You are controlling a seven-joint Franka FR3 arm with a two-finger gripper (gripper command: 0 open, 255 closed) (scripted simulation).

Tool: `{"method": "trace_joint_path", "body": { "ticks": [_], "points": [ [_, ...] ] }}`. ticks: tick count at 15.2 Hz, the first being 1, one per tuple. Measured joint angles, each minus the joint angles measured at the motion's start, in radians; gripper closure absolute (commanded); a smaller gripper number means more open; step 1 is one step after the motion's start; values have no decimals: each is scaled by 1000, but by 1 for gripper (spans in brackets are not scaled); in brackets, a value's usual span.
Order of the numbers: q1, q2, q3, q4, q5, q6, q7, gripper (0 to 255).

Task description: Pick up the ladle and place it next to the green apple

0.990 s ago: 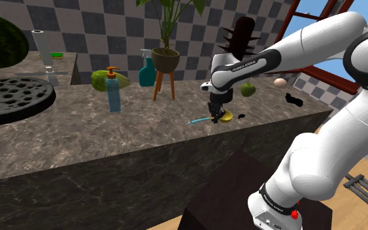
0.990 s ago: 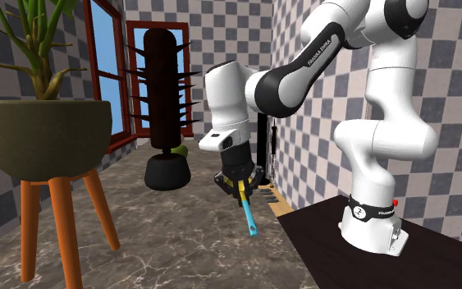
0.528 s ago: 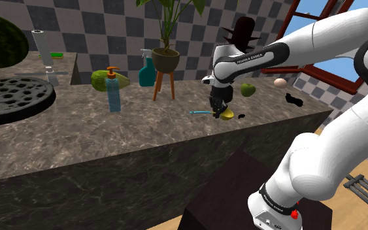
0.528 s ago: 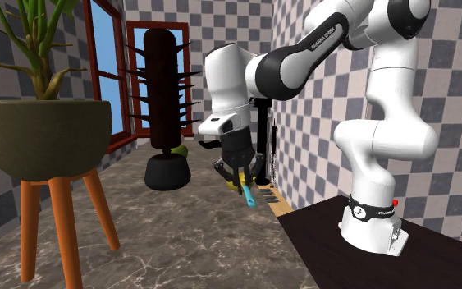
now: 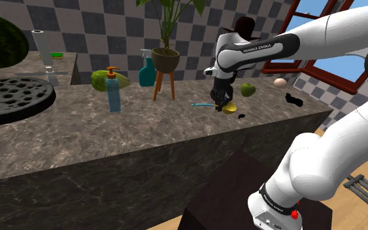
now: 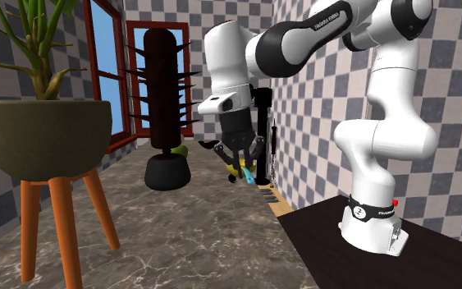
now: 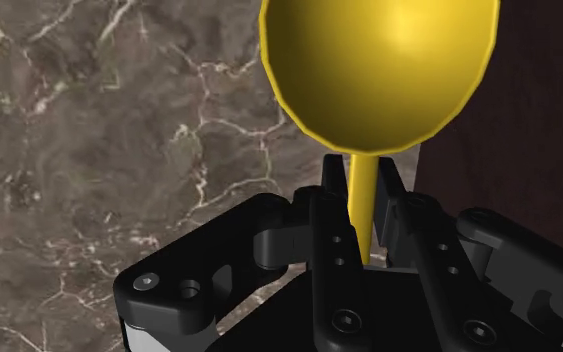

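Note:
My gripper (image 5: 223, 104) is shut on the ladle (image 5: 229, 109), which hangs above the dark marble counter (image 5: 143, 124). Its yellow bowl points toward the shoulder view's right and its blue handle (image 5: 202, 104) sticks out to the left. The green apple (image 5: 248, 89) rests on the counter just beyond and to the right of the ladle, apart from it. In the second exterior view the gripper (image 6: 239, 164) holds the ladle (image 6: 242, 174) in the air to the right of the black spiky stand. In the wrist view the fingers (image 7: 329, 235) clasp the yellow stem below the ladle bowl (image 7: 379, 70).
A potted plant on a wooden stool (image 5: 165, 62), a teal spray bottle (image 5: 147, 72) and a blue soap bottle (image 5: 113, 91) stand left of the gripper. A black spiky stand (image 5: 241, 32) rises behind the gripper. An egg (image 5: 280, 82) and a small black object (image 5: 294, 100) lie near the counter's right edge.
The gripper has risen and moved toward the shoulder view's right, nearer the apple, carrying the ladle. The ladle has turned more level.

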Motion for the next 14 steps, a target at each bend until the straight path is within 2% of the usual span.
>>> {"method": "trace_joint_path", "body": {
  "ticks": [14],
  "points": [
    [3, -49, 19, 143, -3, -191, 2, 255]
  ]
}}
